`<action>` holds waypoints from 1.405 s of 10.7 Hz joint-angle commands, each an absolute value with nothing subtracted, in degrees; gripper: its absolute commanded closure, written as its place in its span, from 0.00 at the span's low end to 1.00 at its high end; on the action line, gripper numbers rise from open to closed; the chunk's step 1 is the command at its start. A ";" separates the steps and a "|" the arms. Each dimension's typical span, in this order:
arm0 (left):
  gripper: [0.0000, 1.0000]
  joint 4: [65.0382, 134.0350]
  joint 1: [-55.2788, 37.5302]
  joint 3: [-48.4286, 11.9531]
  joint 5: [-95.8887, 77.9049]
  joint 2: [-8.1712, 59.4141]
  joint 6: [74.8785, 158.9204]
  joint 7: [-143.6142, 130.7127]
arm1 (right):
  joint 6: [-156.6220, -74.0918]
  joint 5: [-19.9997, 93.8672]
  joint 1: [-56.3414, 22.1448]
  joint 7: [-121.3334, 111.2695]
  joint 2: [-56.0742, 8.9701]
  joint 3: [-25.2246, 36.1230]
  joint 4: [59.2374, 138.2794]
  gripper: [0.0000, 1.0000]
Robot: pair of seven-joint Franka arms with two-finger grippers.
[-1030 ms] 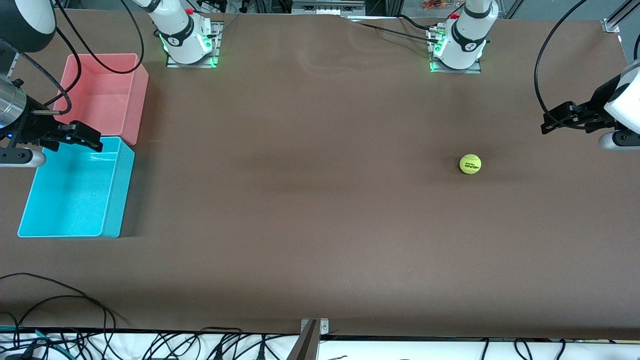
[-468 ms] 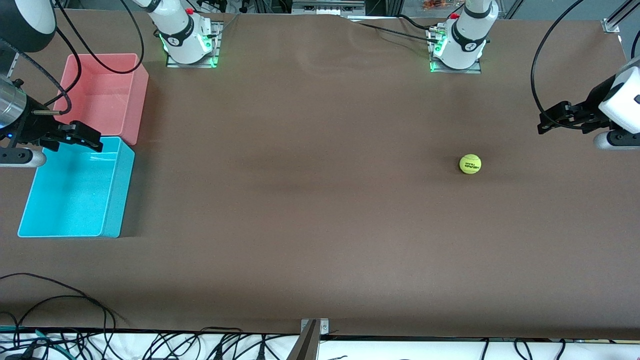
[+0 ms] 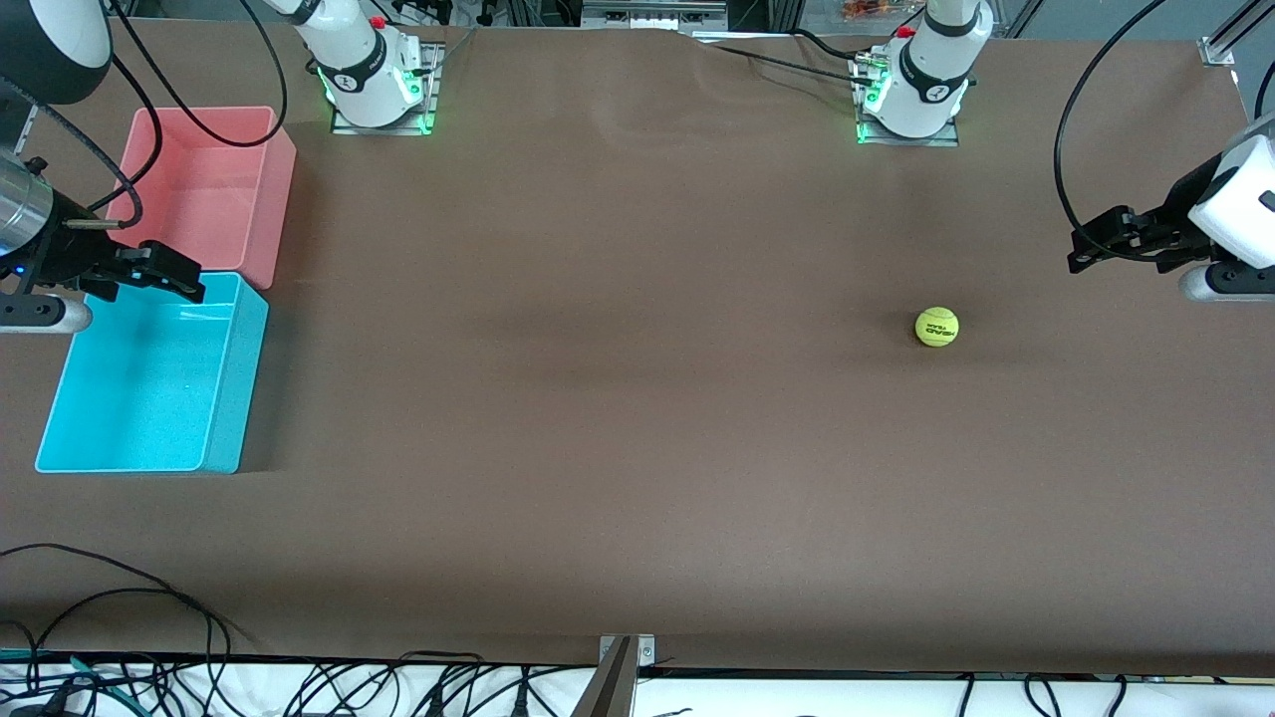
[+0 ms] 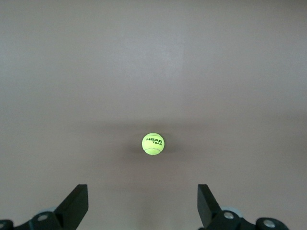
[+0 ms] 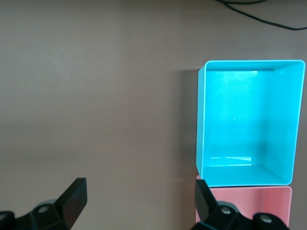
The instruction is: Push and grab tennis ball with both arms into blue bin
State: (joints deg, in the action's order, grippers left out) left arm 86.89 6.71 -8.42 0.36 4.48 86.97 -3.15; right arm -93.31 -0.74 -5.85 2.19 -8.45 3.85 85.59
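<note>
The yellow-green tennis ball point(image 3: 936, 327) lies on the brown table toward the left arm's end, untouched. My left gripper point(image 3: 1086, 247) hangs high over the table top at that end, open and empty, well apart from the ball. In the left wrist view the tennis ball point(image 4: 153, 143) sits ahead of the open left gripper point(image 4: 142, 188). The empty blue bin point(image 3: 235, 378) stands at the right arm's end. My right gripper point(image 3: 184, 274) hovers open over the bin's corner beside the pink tub. The right wrist view shows the blue bin point(image 5: 200, 124) off to one side of the right gripper point(image 5: 140, 181).
A pink tub point(image 3: 281, 189) touches the blue bin, farther from the front camera; the right wrist view also catches the pink tub point(image 5: 249, 206). Loose black cables point(image 3: 120, 597) lie at the table edge nearest the camera. Both arm bases point(image 3: 374, 80) stand along the top.
The left gripper has drifted slightly toward the ball's side of the table. The ball, the bins and the right arm have not moved.
</note>
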 commanded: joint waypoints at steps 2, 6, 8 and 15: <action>0.00 88.31 6.85 -8.35 0.53 4.92 87.01 -2.20 | -93.08 0.35 -5.54 2.55 -8.35 3.78 85.52 0.00; 0.00 99.53 6.85 -8.26 1.05 1.60 95.31 -2.29 | -93.08 0.44 -5.54 2.55 -8.35 3.78 85.61 0.00; 0.00 103.62 7.56 -7.91 1.05 0.53 100.45 -2.11 | -93.08 0.44 -5.54 2.64 -8.35 3.78 85.52 0.00; 0.00 110.99 8.43 -6.86 0.88 0.18 109.31 -1.93 | -93.34 0.44 -5.54 2.55 -8.88 3.78 85.52 0.00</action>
